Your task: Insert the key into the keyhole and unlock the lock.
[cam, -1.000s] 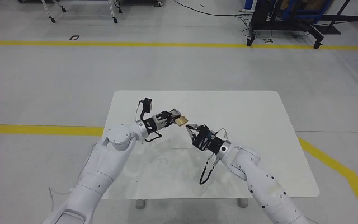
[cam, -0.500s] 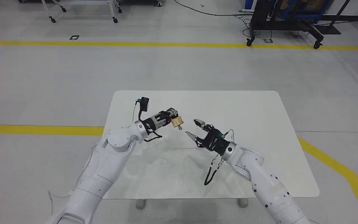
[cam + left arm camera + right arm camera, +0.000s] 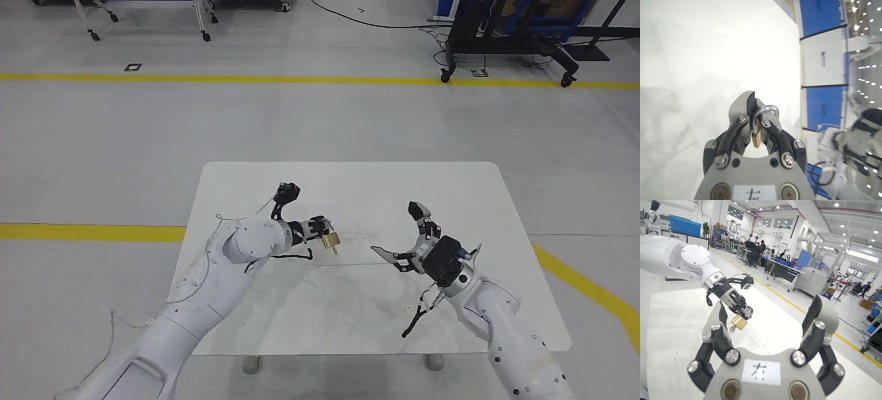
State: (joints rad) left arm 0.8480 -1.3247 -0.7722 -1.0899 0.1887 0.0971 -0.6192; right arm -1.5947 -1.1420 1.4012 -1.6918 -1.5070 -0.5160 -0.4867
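My left gripper (image 3: 318, 230) holds a small brass padlock (image 3: 328, 239) above the middle of the white table (image 3: 480, 200). In the left wrist view, that gripper (image 3: 755, 103) is shut on the padlock's silver shackle (image 3: 770, 108), and the brass body (image 3: 756, 139) hangs toward the wrist. The right wrist view has the padlock (image 3: 739, 322) with a small silver key (image 3: 732, 329) sticking out of its underside. My right gripper (image 3: 398, 233) stands open to the right of the lock, apart from it. Nothing is between its fingers (image 3: 817, 309).
The table's bare surface (image 3: 677, 321) has a few dark specks. A black cable (image 3: 420, 315) loops from my right forearm over the table. Free room lies all around the two grippers; yellow floor lines (image 3: 100, 232) run past the table.
My right gripper opened beside the padlock and drew back to the right. My left wrist turned and carried the padlock slightly right and nearer, with the key left in it.
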